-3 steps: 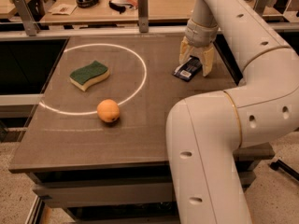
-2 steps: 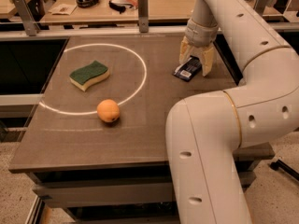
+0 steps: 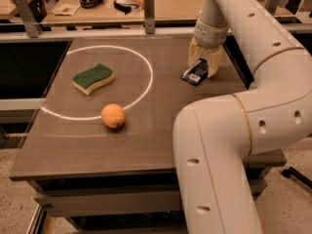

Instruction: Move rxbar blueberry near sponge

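A bulky white robot arm (image 3: 219, 155) fills the near right, cut off at the lower edge and hiding that corner of the table (image 3: 97, 150). An orange (image 3: 113, 115) sits just nearer than the sponge (image 3: 93, 78), on a white circle (image 3: 146, 67) that rings the sponge. Well right of the sponge lies the rxbar blueberry (image 3: 194, 75) — its far end hidden under the gripper (image 3: 204, 65), set directly over it. Whether the gripper clamps the bar cannot be told.

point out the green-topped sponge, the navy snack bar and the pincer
green-topped yellow foam sponge (image 3: 93, 78), camera view, on its green scouring top
navy-wrapped flat rectangular snack bar (image 3: 194, 77), camera view, on its wrapper's middle
pincer (image 3: 204, 65), camera view, its tip, right over the bar
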Controlling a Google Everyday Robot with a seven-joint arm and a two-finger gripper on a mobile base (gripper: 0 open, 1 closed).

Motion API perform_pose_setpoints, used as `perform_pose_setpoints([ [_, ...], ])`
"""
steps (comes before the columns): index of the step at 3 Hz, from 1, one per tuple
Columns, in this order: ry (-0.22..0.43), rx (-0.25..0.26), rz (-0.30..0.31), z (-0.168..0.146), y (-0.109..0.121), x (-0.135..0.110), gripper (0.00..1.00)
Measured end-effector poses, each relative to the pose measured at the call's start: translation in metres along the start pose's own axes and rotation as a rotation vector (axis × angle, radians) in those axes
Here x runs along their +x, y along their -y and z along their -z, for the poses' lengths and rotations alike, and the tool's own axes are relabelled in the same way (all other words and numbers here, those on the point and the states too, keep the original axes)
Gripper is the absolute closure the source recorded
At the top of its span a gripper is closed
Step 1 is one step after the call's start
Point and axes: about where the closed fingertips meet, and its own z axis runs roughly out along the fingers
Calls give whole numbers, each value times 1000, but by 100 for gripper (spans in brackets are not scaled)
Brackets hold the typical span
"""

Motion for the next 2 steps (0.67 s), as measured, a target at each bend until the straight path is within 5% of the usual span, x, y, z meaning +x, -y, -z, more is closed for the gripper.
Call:
perform_pose_setpoints([
  [2, -2, -1, -1, 2, -1, 0, 55],
])
